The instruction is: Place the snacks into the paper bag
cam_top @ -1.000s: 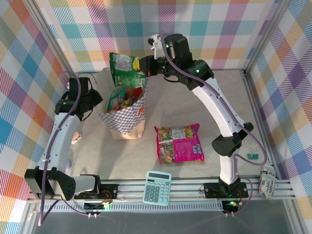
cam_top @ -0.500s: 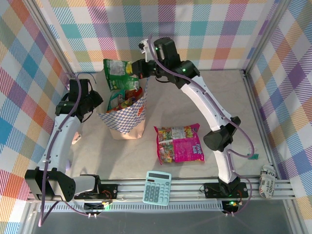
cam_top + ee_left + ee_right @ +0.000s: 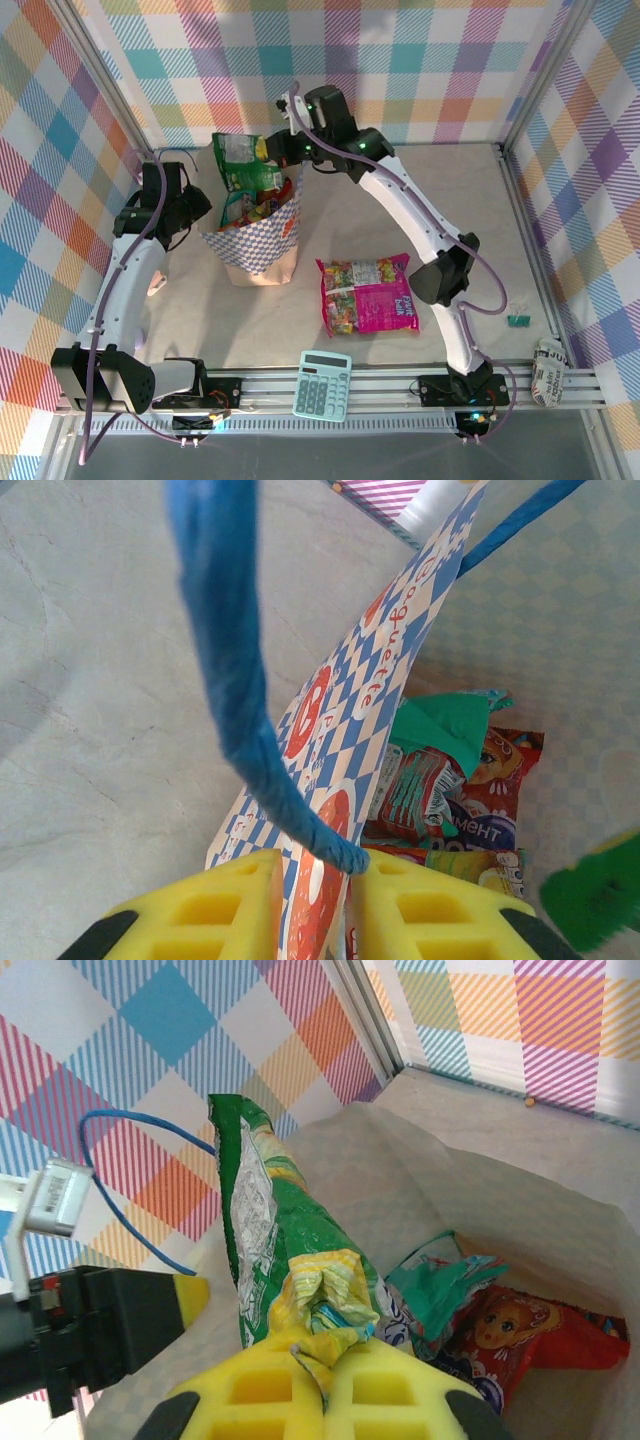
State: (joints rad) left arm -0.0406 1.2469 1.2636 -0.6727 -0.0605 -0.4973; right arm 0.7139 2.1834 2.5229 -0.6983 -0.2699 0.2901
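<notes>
Jaws of right gripper (image 3: 322,1360) pinch green snack packet (image 3: 250,1220) over paper bag (image 3: 262,245); left gripper (image 3: 318,875) clamps its rim; next: lower into mouth, release

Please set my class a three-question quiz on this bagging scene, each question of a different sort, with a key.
1. True or false: the right gripper is shut on the green packet.
2. What does the left gripper clamp? A) the bag at its rim B) the calculator C) nothing
3. Which snack lies on the table outside the bag?

Key: 1 true. 2 A. 3 the magenta packet.
</notes>
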